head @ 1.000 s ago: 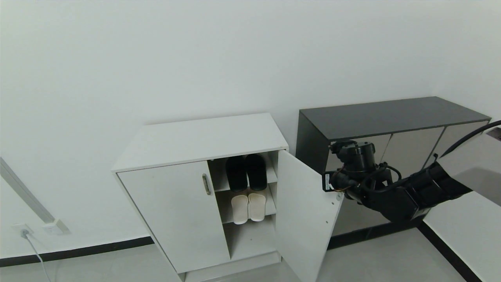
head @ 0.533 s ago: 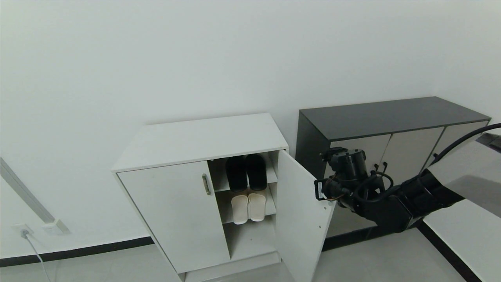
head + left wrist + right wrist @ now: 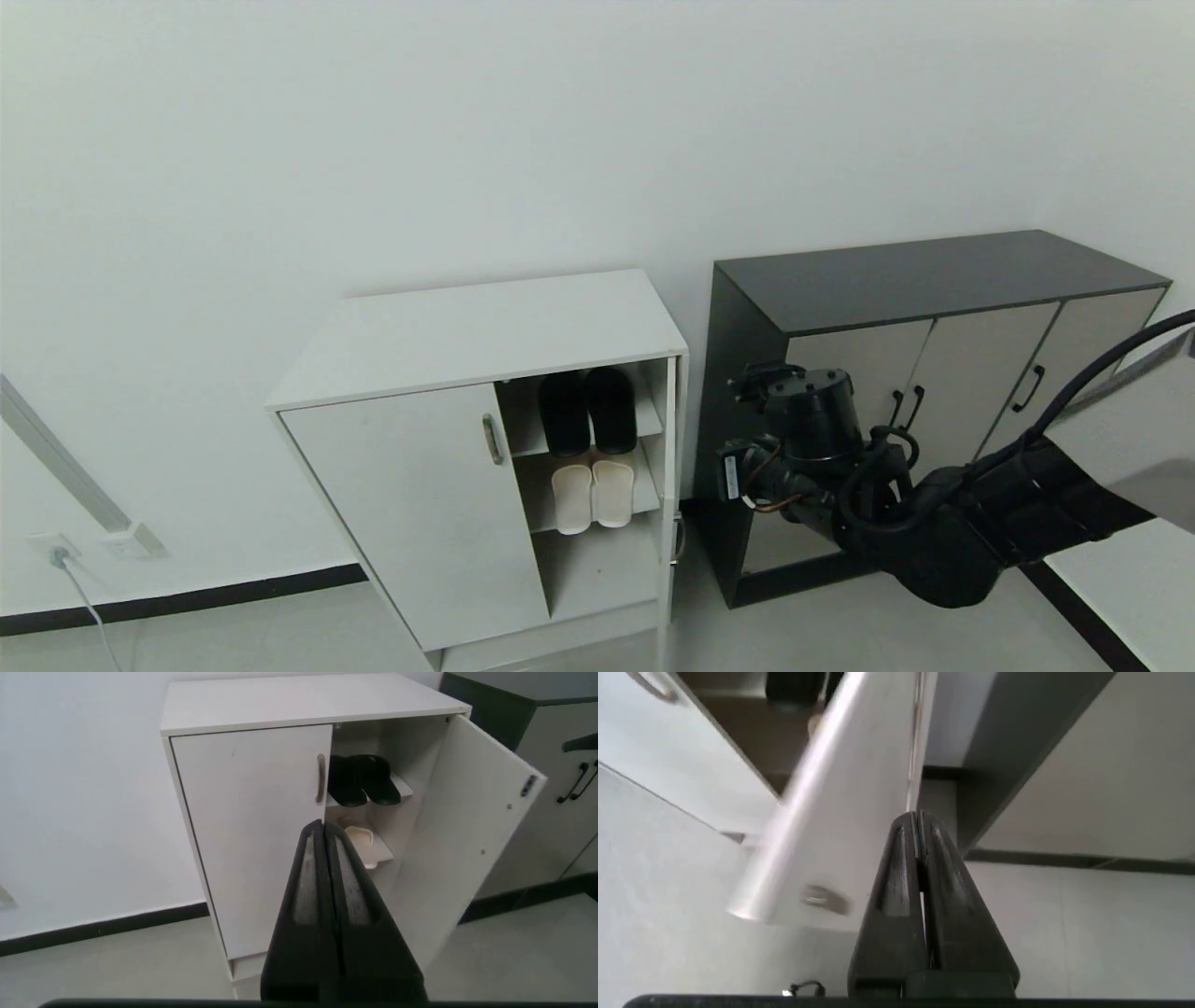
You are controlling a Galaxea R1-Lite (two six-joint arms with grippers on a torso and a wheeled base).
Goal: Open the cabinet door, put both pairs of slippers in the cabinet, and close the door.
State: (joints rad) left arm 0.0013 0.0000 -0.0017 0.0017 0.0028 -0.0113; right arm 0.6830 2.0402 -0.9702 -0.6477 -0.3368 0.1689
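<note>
The white cabinet stands against the wall with its left door shut. Its right door stands out edge-on toward the head camera. Inside, the black slippers rest on the upper shelf and the white slippers on the shelf below; both pairs appear in the left wrist view too. My right arm is just right of the door; its gripper is shut, empty, close beside the door's outer face. My left gripper is shut and empty, held back from the cabinet front.
A dark cabinet with grey doors stands directly right of the white one, behind my right arm. A white surface lies at the lower right. A wall socket with a cable is at the lower left.
The right door has swung leftward from wide open to edge-on toward the head camera. My right arm has moved left and down along with it.
</note>
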